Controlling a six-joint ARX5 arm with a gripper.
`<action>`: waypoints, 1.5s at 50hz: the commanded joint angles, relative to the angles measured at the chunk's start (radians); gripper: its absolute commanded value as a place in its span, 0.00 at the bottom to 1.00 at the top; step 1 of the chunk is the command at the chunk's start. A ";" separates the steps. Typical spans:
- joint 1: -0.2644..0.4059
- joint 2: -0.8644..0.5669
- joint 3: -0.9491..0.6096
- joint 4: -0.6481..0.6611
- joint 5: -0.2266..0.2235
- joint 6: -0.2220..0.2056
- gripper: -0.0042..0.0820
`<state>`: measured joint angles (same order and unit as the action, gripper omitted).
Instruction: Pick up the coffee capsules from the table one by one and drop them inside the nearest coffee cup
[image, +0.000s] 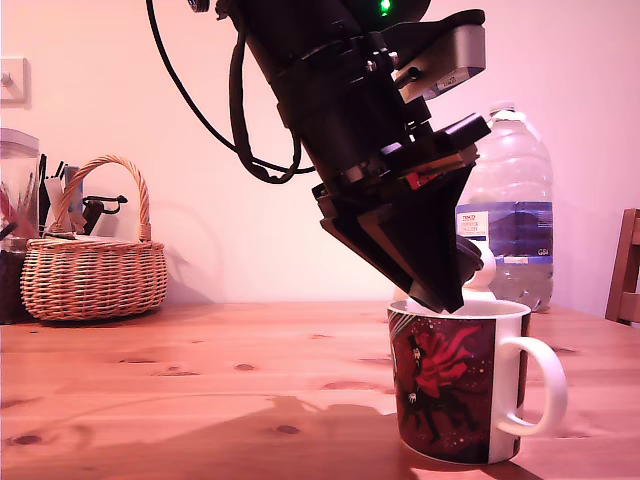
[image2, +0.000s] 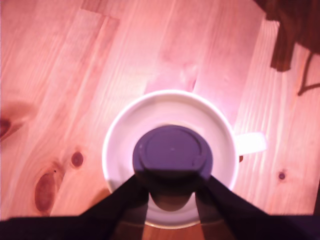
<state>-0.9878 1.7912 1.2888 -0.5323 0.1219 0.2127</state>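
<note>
Faintly, "TESCO" reads on the water bottle's label (image: 504, 232); the gripper (image2: 172, 186) clasps a dark coffee capsule (image2: 172, 154) over the coffee cup (image: 455, 385).

Warm pinkish cast, soft focus, arm shadow across the table (image: 200, 400), blown-out cup (image2: 170, 107) interior.

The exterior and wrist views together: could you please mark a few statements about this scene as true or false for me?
1. The black gripper holds a dark purple round coffee capsule over the patterned ceramic mug. True.
2. The mug lies on its side. False: it stands upright on the reddish pine table.
3. A wicker basket stands at the exterior view's left. True.
4. The clear plastic water bottle stands in front of the mug. False: it is behind.
</note>
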 joint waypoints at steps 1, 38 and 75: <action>-0.004 0.018 0.006 0.009 -0.002 0.006 0.64; 0.035 -0.023 0.006 0.039 -0.052 0.005 0.76; 0.208 -0.140 0.005 0.068 0.038 -0.006 0.03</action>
<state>-0.7879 1.6444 1.2976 -0.4721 0.1547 0.2115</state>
